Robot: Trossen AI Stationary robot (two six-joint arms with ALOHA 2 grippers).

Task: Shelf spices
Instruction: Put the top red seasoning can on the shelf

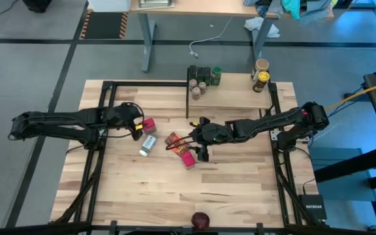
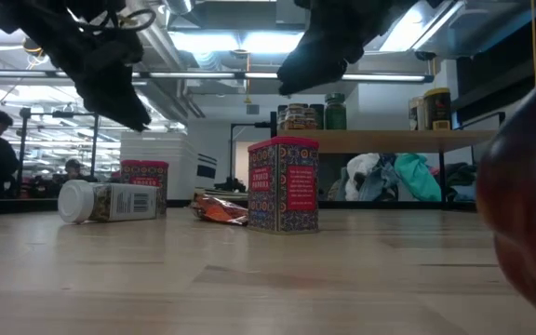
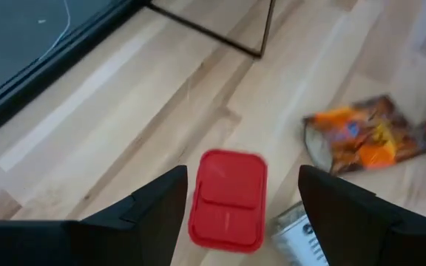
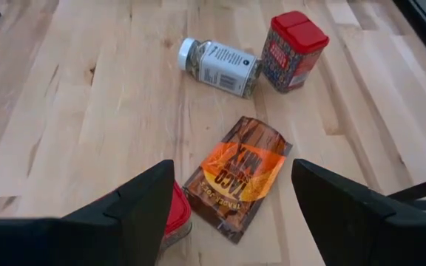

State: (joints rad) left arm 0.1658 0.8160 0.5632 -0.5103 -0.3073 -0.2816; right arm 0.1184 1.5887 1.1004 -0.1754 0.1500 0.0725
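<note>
Two pink-red tins stand upright on the table: one at centre left, one nearer the middle. Between them a white-capped bottle lies on its side and an orange-red packet lies flat. My left gripper hangs open above the left tin, clear of it. My right gripper hangs open above the packet, with the second tin beside one finger. The shelf stands at the far side with several jars on it.
Two more jars stand at the shelf's far right corner. A dark red round object sits at the table's near edge. Black frame rails run along both table sides. Bare wood lies between the spices and the near edge.
</note>
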